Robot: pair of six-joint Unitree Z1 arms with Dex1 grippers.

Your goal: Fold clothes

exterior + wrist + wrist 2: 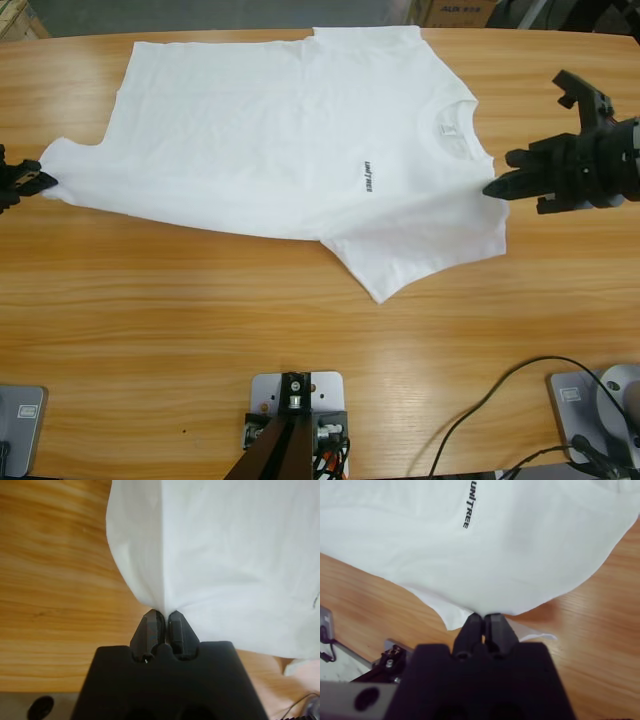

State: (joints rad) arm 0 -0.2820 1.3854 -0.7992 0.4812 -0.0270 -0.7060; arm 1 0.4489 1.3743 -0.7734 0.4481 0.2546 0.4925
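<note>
Item: shirt (270, 130), white, short-sleeved, ribbed collar (455, 125), dark lettering (367, 177) on chest. Landmark: collar.

Nearest camera: bare table (200, 330), no cloth. Next: lower sleeve (420, 245), just below collar, spread toward front edge. Body's far part on table, near side lifted between grippers, hem end far from collar, towards left side of high view. Upper sleeve (365, 45) beyond collar, at back edge.

Right gripper (497, 186): just beside collar, at shoulder edge; jaws closed tight, thin pinch of cloth between tips (right wrist view (483, 616)).

Left gripper (42, 180): farthest from collar, at hem corner; jaws closed on gathered cloth point (left wrist view (162, 614)).

Stage (judged): both ends gripped, fold not yet made.

Risks (judged):
- thin pinch, may slip out under tension if pull uneven
- only top layer caught, so back layer drags and fold skews
- lower sleeve loose, may tuck under or bunch
- arms out of step, so wrinkles and crooked crease
</note>
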